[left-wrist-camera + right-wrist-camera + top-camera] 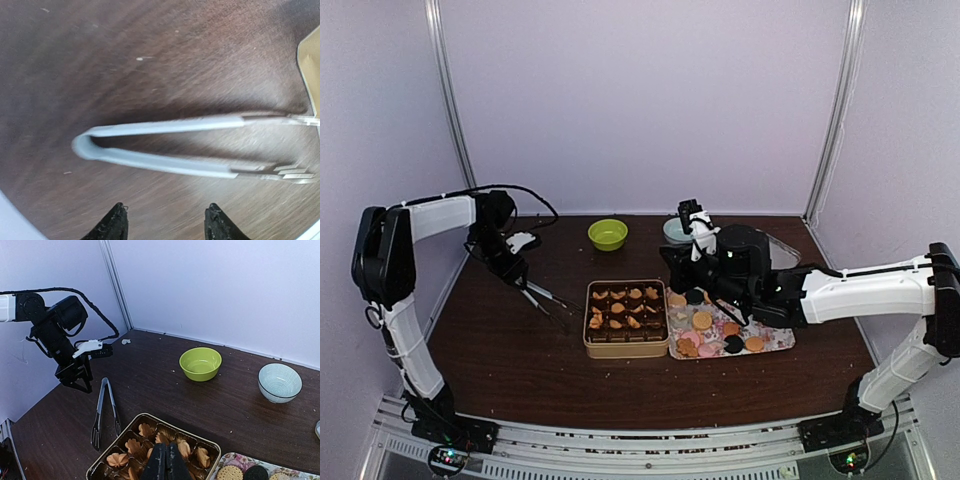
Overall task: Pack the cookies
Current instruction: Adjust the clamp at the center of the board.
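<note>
The left gripper (pixel 166 216) is seen with its 2 fingertips well apart and nothing between them; nothing is gripped. It is held above the table (pixel 500 360). The tongs (pixel 160 161) are laid flat on the wood just beyond those fingertips, untouched. Their bend is turned toward the gripper and their 2 toothed ends are pointed toward the tin (pixel 626 318). In the top view the tongs are found at 9 o'clock of the tin.

The right gripper (pixel 166 464) is seen with its 2 fingers pressed together, and nothing can be made out between them. It is poised over the tin.

The cookies (pixel 702 320) are divided between 2 places. Round tan, pink and dark ones are spread on a floral tray (pixel 775 343) set just beside the tin at its 3 o'clock. Tan flower-shaped ones are seated in the tin's dark paper cups (pixel 106 471).

A green bowl (pixel 607 234) is placed at 12 o'clock of the tin. A pale bowl (pixel 279 382) is placed at 1 o'clock and is partly hidden behind the right arm in the top view.
</note>
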